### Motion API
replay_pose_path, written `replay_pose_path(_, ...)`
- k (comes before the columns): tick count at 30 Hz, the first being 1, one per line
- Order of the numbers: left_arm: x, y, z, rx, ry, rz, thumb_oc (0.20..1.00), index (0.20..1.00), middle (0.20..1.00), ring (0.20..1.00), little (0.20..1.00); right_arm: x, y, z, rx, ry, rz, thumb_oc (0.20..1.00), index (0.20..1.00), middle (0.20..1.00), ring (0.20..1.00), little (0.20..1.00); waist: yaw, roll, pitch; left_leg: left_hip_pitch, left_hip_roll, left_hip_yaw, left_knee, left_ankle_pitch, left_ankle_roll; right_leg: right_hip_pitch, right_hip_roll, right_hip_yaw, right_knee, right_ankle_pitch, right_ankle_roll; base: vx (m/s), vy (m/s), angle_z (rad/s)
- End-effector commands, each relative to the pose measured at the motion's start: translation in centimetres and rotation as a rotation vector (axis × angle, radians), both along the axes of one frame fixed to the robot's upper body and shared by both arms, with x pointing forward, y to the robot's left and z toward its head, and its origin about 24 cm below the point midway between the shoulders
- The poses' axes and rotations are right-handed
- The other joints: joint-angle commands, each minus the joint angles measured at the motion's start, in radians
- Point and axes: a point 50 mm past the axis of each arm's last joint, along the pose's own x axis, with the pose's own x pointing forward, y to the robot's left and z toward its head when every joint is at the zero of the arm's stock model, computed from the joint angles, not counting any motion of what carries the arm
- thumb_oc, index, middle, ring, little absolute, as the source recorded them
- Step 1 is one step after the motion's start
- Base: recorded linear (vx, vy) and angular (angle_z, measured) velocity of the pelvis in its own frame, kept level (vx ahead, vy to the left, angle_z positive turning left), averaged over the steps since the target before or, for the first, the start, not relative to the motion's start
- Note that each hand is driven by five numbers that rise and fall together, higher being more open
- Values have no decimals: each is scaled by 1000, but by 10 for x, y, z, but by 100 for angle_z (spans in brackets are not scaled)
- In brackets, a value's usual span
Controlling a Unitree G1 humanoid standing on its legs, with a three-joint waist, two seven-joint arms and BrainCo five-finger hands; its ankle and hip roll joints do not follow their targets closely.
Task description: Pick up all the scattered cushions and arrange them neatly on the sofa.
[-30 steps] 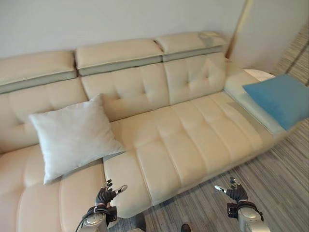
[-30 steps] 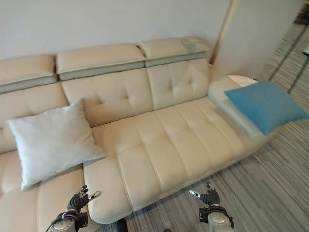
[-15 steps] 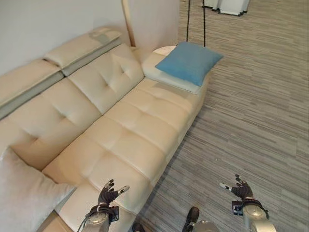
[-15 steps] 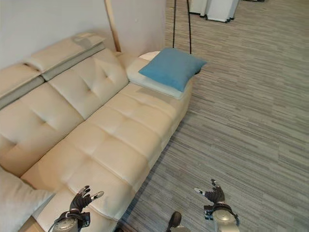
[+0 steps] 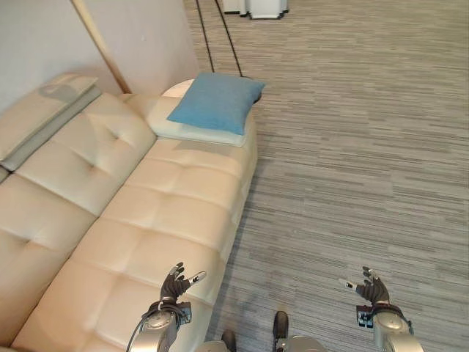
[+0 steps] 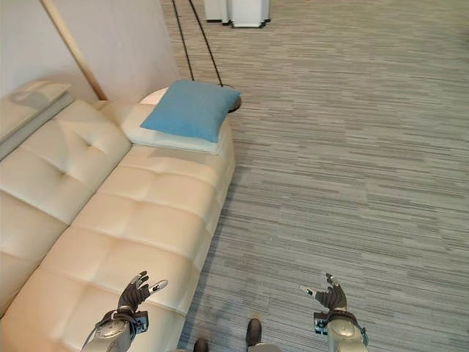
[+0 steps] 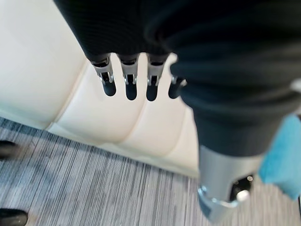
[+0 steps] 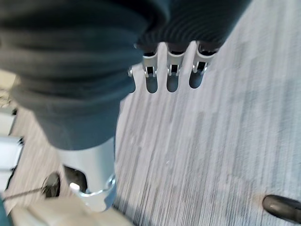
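A blue cushion (image 5: 215,102) lies flat on the far end of the cream sofa (image 5: 132,220), over its low armrest ledge. My left hand (image 5: 174,283) hovers over the sofa's front edge, fingers (image 7: 129,86) straight and empty. My right hand (image 5: 370,287) hangs over the striped floor, also open and holding nothing. The blue cushion's corner (image 7: 282,160) shows past my left thumb in the left wrist view.
Grey striped carpet (image 5: 352,147) stretches to the right of the sofa. A floor lamp's base (image 6: 233,101) and thin poles stand behind the sofa's end. White furniture (image 6: 236,10) sits at the far back. A wall panel (image 5: 139,37) rises behind the sofa.
The camera has swung to the right: the white cushion has left the view, the blue cushion sits further left, and more floor shows. Both hands stay open and low.
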Motion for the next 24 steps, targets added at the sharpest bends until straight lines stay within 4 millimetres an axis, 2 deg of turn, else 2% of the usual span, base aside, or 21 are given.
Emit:
replay_pose_path(1,2,13,11,55,-55,20,1000,1000,1000,1000,1000,16,-6,15,-41,-82,0,1000,1000,1000,1000,1000,23,25,23,-51,-14,-38,-64,91,19,147,51,9,4,-190,85,230,-20,-44)
replay_pose_path(2,2,13,10,64,-46,17,1000,1000,1000,1000,1000,17,-6,14,-44,-83,0,1000,1000,1000,1000,1000,23,33,26,-66,-21,-47,-121,115,5,155,61,16,-1,-195,85,164,-7,-36)
replay_pose_path(6,0,16,9,76,-41,31,1000,1000,1000,1000,1000,22,-4,16,-47,-87,10,1000,1000,1000,1000,1000,34,47,21,-112,-40,-30,-127,142,-13,204,79,63,-21,-214,94,394,82,-50)
replay_pose_path(7,-5,18,7,74,-32,48,1000,1000,1000,1000,1000,22,-2,14,-42,-81,17,1000,1000,1000,1000,1000,41,47,11,-91,-35,-31,-127,131,7,224,79,84,-24,-228,99,309,93,-36)
replay_pose_path(8,-5,16,6,69,-30,49,1000,1000,1000,1000,1000,20,0,13,-36,-79,22,1000,1000,1000,1000,1000,40,46,0,-88,-38,-43,-127,157,8,241,72,84,-32,-235,104,460,156,-41)
replay_pose_path(10,-5,15,6,68,-25,43,1000,1000,1000,1000,1000,18,1,10,-32,-64,20,1000,1000,1000,1000,1000,34,37,-19,-73,-47,-30,-127,145,28,249,48,89,-13,-257,115,478,173,-29)
replay_pose_path(12,-4,18,7,98,-25,20,1000,1000,1000,1000,1000,15,3,7,-15,-58,16,1000,1000,1000,1000,1000,30,23,-37,-44,-50,-14,-127,121,51,226,24,92,89,-261,138,410,127,-1)
replay_pose_path(13,-4,19,7,98,-24,19,1000,1000,1000,1000,1000,15,3,7,-14,-58,16,1000,1000,1000,1000,1000,32,22,-37,-44,-51,-12,-127,121,52,221,23,94,96,-265,138,271,93,-26)
replay_pose_path(14,-3,21,8,111,-24,13,1000,1000,1000,1000,1000,14,5,6,-6,-53,20,1000,1000,1000,1000,1000,31,20,-40,-29,-49,-3,-127,105,64,187,13,93,180,-262,150,316,180,-27)
replay_pose_path(15,4,26,16,138,-53,-8,1000,1000,1000,1000,1000,20,11,7,-11,-55,60,1000,1000,1000,1000,1000,27,18,-9,23,-47,41,-127,52,106,31,-38,51,503,-146,197,414,231,-23)
replay_pose_path(16,6,26,17,146,-57,-15,1000,1000,1000,1000,1000,20,13,6,-13,-55,65,1000,1000,1000,1000,1000,25,21,-3,48,-47,54,-127,34,116,4,-63,30,570,-115,201,306,192,-34)
replay_pose_path(17,6,26,17,146,-57,-15,1000,1000,1000,1000,1000,20,13,6,-13,-55,65,1000,1000,1000,1000,1000,26,19,-1,50,-49,56,-127,34,116,3,-66,32,575,-117,202,281,152,-71)
replay_pose_path(18,9,27,19,161,-68,-24,1000,1000,1000,1000,1000,20,14,6,-10,-55,63,1000,1000,1000,1000,1000,24,31,15,95,-41,79,-127,3,128,-55,-110,-19,631,-97,188,242,122,-71)
replay_pose_path(20,12,26,21,157,-78,-24,1000,1000,1000,1000,1000,18,14,5,1,-50,52,1000,1000,1000,1000,1000,25,46,29,118,-23,100,-127,-9,125,-106,-115,-62,572,-135,168,269,78,-35)
replay_pose_path(22,15,25,22,155,-83,-33,1000,1000,1000,1000,1000,17,12,3,4,-44,33,1000,1000,1000,1000,1000,27,63,46,147,-4,123,-127,-26,117,-122,-97,-91,434,-152,161,242,-20,-50)
replay_pose_path(24,16,24,21,157,-80,-39,1000,1000,1000,1000,1000,15,10,2,10,-41,10,1000,1000,1000,1000,1000,27,64,50,171,6,144,-127,-46,105,-123,-67,-92,236,-94,182,281,-91,-40)
